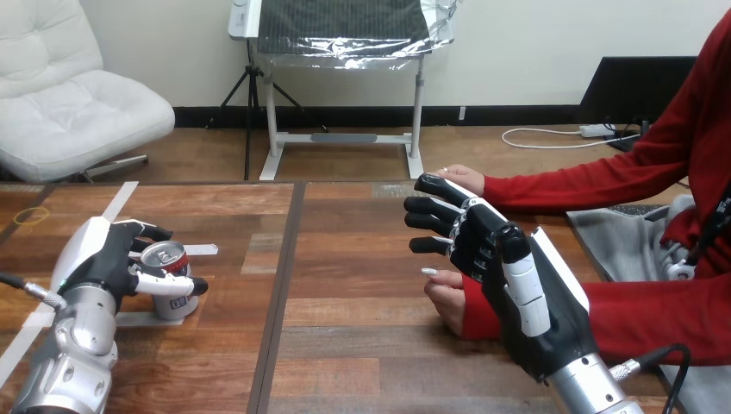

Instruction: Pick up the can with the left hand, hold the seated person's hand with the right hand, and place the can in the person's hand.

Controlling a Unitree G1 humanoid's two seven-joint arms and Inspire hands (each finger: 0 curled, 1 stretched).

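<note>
A silver and red can (169,285) stands upright on the wooden table (362,345) at the left. My left hand (103,259) wraps it: the thumb crosses its front and the fingers curl behind its top. My right hand (496,267) hovers at the right with fingers nearly straight, pointing left. Just below and in front of it, the person's nearer hand (446,299) rests on the table, partly hidden by my palm; I cannot tell if they touch. The person's farther hand (461,177) lies flat on the table behind my fingertips.
Strips of white tape (200,250) lie on the table near the can. A thin yellow ring (30,216) sits at the far left. A dark seam (284,293) runs down the table's middle. The person's red sleeves (595,185) reach in from the right.
</note>
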